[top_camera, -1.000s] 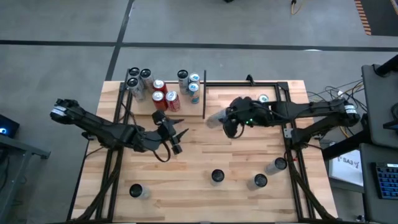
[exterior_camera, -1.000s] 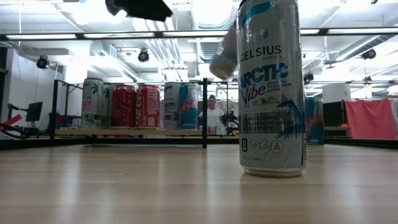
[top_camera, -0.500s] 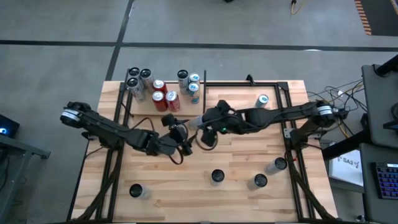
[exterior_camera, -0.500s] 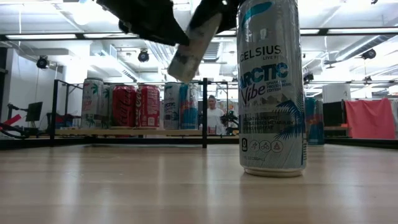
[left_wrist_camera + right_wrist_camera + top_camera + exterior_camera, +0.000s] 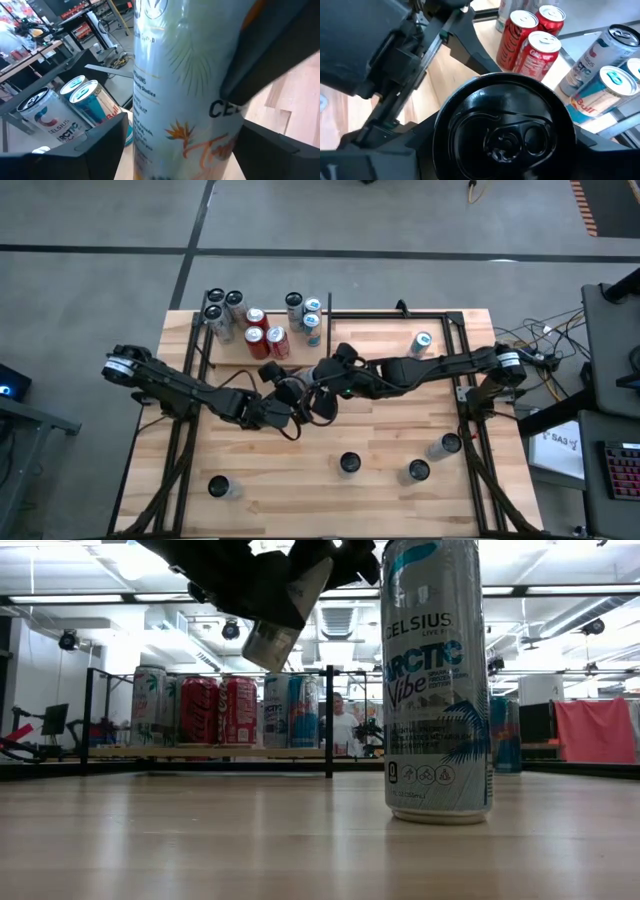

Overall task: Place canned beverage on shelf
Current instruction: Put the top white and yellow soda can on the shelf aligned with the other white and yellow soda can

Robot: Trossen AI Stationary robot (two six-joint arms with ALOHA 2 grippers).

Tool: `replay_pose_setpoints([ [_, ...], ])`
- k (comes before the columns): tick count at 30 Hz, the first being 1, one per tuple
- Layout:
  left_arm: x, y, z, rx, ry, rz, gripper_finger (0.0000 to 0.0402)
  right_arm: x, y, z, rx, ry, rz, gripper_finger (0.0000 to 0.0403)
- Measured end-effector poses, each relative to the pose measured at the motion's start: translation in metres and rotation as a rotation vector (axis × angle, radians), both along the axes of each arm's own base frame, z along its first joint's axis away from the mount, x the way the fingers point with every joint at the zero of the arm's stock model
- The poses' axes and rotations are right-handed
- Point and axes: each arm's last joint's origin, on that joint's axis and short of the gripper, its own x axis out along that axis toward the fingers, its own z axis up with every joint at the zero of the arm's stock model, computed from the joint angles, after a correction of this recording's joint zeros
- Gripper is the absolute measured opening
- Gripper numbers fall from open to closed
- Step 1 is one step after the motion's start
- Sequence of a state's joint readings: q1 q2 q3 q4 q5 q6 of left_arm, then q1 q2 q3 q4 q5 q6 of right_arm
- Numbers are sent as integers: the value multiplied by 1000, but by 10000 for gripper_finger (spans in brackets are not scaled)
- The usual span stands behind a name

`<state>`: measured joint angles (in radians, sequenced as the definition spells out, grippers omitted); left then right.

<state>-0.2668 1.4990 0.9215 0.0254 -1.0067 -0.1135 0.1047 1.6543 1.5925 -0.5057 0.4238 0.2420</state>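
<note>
The two arms meet over the middle of the desk, just in front of the shelf. The right hand holds a pale can in the air, tilted with its dark top towards that arm's wrist camera, where the top fills the view between the fingers. The left hand has its fingers spread wide on either side of the same can; in the left wrist view the can's printed side stands between them, with no visible squeeze on it. Whether they already touch the can is not clear.

This looks like a hand-over in mid-air: the can is passing from the right arm to the left, which sits nearer the shelf's filled end. The shelf already carries a row of cans, among them two red cans and a few silver and blue cans. More cans stand loose on the desk, one tall one close to the low camera.

The next move probably calls for the left hand to close firmly on the can's body before the right lets go, since the can is tilted and could slip. After that it would have to be turned upright and carried to a free spot on the shelf without knocking the cans standing there.
</note>
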Motion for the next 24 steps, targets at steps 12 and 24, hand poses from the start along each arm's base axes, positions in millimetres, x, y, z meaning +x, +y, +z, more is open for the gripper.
replay_pose_setpoints([
  [12,0,1,0,4,-1,5,236,1,0,1,3,-19,2,266],
  [24,1,1,2,3,-19,13,236,2,0,3,25,-41,-8,326],
])
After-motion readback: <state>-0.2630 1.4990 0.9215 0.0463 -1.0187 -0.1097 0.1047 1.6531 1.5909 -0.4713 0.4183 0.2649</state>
